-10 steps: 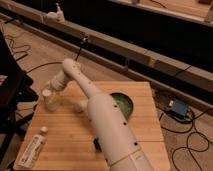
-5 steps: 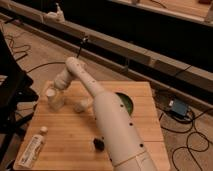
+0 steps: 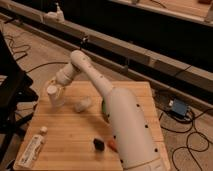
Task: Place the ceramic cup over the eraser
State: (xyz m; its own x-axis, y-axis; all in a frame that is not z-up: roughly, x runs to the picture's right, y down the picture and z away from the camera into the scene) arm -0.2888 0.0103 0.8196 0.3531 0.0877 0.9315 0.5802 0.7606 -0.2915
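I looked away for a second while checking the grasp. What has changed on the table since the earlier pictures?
The gripper closed on the cup at the far left of the table and carried it slightly right. The arm now hides most of the green bowl. The eraser, tube and white block stayed put.

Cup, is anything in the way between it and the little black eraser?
Nothing sits right between them. The hand grips the cup at the far left of the table; a pale block lies just beside the path to the eraser.
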